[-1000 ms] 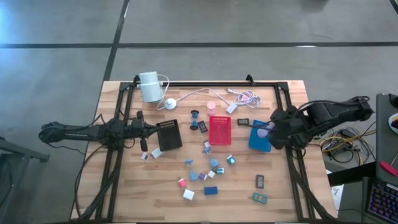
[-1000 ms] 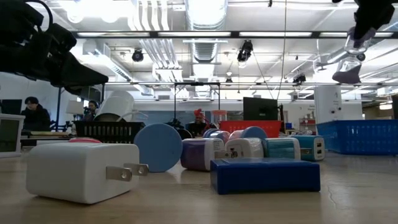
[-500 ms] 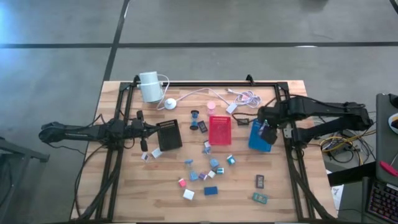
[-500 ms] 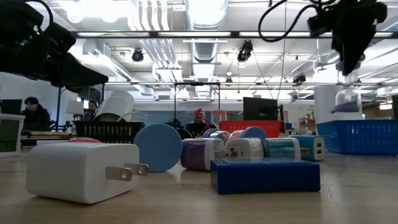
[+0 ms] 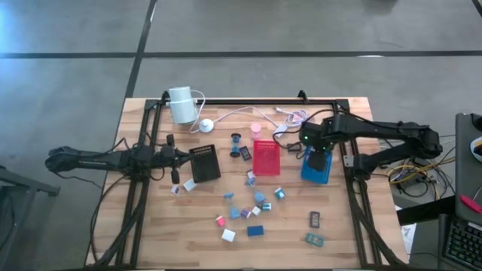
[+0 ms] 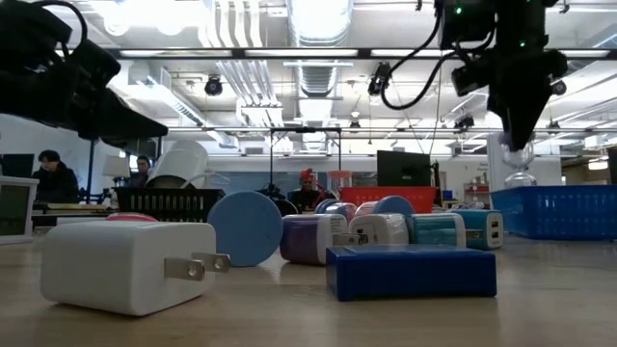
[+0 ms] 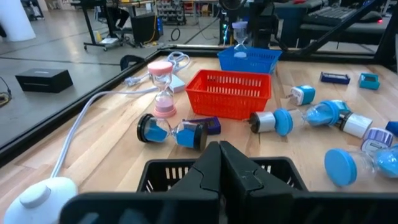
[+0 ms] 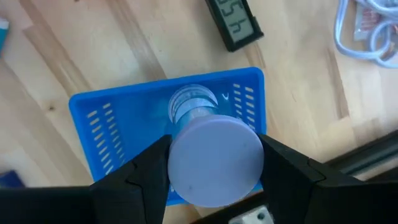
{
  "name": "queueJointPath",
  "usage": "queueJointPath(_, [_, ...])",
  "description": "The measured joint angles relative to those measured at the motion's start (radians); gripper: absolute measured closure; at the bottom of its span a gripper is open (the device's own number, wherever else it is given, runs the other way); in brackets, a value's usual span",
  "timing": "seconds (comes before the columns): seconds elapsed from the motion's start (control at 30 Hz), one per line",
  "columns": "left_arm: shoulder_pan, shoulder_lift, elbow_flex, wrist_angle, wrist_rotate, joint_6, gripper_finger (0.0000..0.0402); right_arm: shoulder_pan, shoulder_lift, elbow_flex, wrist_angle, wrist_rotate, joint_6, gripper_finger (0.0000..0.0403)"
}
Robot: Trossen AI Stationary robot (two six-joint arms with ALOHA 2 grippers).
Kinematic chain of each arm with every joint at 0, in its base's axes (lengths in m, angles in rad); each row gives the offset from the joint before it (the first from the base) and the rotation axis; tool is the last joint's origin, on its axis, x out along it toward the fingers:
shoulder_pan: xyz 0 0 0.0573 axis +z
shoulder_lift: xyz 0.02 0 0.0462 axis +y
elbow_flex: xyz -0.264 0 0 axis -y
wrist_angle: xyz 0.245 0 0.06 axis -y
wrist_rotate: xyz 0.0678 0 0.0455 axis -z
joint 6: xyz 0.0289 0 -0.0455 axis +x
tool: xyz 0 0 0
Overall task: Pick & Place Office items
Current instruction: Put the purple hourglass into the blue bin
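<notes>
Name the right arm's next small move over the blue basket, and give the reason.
Probably lower straight down, then release. The right gripper is shut on a lavender-capped sand timer, held upright directly above the blue slotted plastic basket, and the timer's bottom cap seems not yet down on the basket floor. The left gripper waits shut by the black basket.

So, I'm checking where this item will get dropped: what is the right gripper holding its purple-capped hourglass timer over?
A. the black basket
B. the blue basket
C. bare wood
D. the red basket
B: in the right wrist view the right gripper holds the purple-capped hourglass timer in its jaws directly above the blue basket, and the high view puts that gripper over the same basket.
</notes>
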Motion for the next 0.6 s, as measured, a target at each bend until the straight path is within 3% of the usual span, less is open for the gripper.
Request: queueJointPath(0.6, [0.0, 0.023, 0.0, 0.002, 0.0, -0.008, 0.0399, -0.017, 0.044, -0.112, 0.15, -0.007, -0.041, 0.0194])
